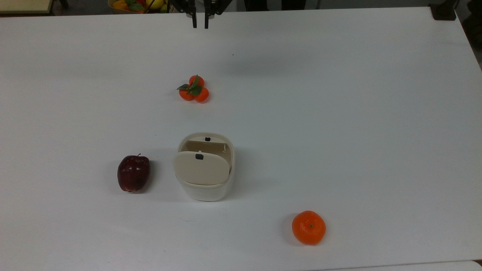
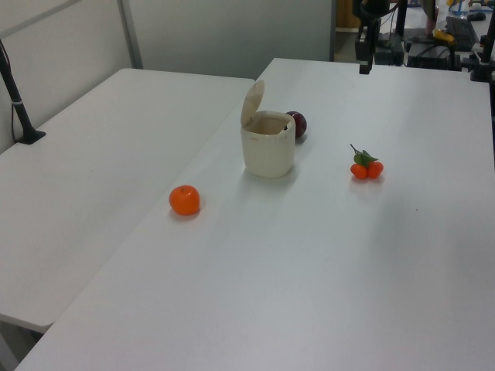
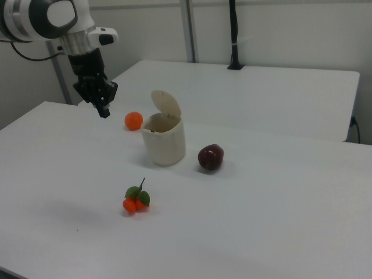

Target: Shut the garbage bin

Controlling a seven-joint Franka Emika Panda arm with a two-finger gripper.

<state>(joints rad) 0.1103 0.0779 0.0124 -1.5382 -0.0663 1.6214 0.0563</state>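
While its hinged lid stands raised, the bin sits mid-table, well apart from the arm.

Bin: small cream-white plastic garbage bin (image 1: 205,190) of rounded-square shape, standing upright on the white table (image 1: 339,113); in the top view it sits a little left of centre and toward the lower half.

Lid: flat beige lid (image 3: 166,104) tipped up on its hinge, nearly upright in the right view, leaving the mouth of the bin uncovered; a small black square button (image 1: 199,156) shows on its face in the top view.

Gripper: black two-finger gripper (image 1: 200,23) of the white robot arm (image 3: 46,17), hanging above the far edge of the table at the top view's upper middle; its two fingers are drawn close together with only a thin gap between them and nothing held. It touches no object.

Apple: dark red glossy apple (image 1: 133,173) just beside the bin, on the top view's left of it, not touching.

Tangerine cluster: three small orange tangerines with green leaves (image 1: 194,89) lying between the bin and the gripper in the top view.

Orange: single round orange fruit (image 1: 308,227) toward the top view's lower right, well apart from the bin.

Background: bowl of mixed fruit (image 1: 131,4) beyond the table's far edge, at the top view's upper left.
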